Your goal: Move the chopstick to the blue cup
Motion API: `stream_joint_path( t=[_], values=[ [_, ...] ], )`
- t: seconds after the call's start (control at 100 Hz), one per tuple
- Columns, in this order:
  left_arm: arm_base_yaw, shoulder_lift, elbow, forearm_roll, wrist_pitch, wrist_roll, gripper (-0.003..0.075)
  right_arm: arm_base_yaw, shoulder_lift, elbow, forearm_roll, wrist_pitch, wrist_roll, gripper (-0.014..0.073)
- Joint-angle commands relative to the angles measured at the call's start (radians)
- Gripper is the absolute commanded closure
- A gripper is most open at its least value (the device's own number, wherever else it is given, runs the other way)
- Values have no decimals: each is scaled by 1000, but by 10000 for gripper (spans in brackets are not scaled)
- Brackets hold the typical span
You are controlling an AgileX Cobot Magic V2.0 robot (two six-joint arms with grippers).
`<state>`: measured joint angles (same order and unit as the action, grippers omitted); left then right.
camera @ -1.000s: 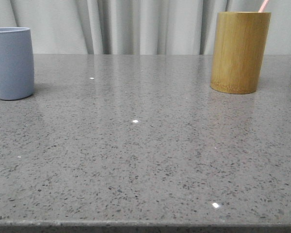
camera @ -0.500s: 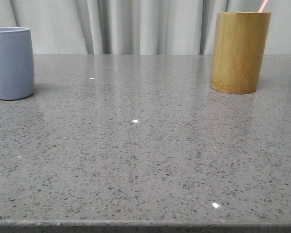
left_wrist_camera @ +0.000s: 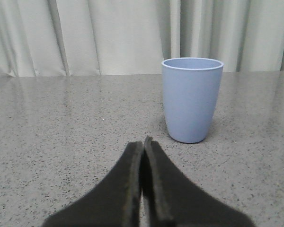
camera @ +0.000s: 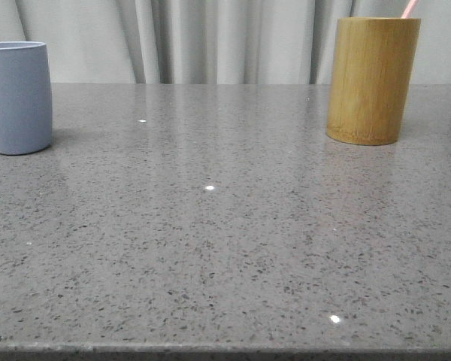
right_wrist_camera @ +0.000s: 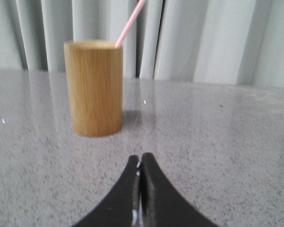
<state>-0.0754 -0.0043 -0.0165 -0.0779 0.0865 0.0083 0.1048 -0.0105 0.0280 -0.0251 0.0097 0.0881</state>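
The blue cup (camera: 16, 98) stands upright at the far left of the table; it also shows in the left wrist view (left_wrist_camera: 191, 98), just ahead of my left gripper (left_wrist_camera: 143, 141), which is shut and empty. A pale pink chopstick (camera: 409, 8) sticks out of the tan bamboo holder (camera: 371, 80) at the back right. In the right wrist view the chopstick (right_wrist_camera: 129, 23) leans out of the holder (right_wrist_camera: 94, 94), ahead of my right gripper (right_wrist_camera: 140, 157), which is shut and empty. Neither gripper shows in the front view.
The grey speckled table (camera: 225, 226) stretches between the two cups. Its front edge runs along the bottom of the front view. Pale curtains (camera: 225, 37) hang behind the table.
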Motion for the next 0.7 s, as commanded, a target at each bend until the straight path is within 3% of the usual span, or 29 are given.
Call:
stream_joint_path(
  t=[0.0, 0.14, 0.32, 0.42, 0.58, 0.69],
  values=[
    [3, -18, -81, -36, -39, -8, 739, -3, -20, -43, 32, -71, 35, 661],
    [3, 61, -219, -38, 103, -8, 739, -3, -3, -175, 78, 130, 61, 661],
    [3, 219, -416, -76, 188, -8, 739, -3, 77, -416, 81, 414, 60, 661],
    [3, 332, -544, -76, 341, -8, 739, -3, 142, -542, 78, 551, 53, 661],
    [3, 502, -741, -76, 595, -8, 739, -3, 243, -710, 78, 669, -9, 661],
    [3, 584, -819, -76, 669, -3, 739, -3, 303, -782, 78, 709, -14, 661]
  ],
)
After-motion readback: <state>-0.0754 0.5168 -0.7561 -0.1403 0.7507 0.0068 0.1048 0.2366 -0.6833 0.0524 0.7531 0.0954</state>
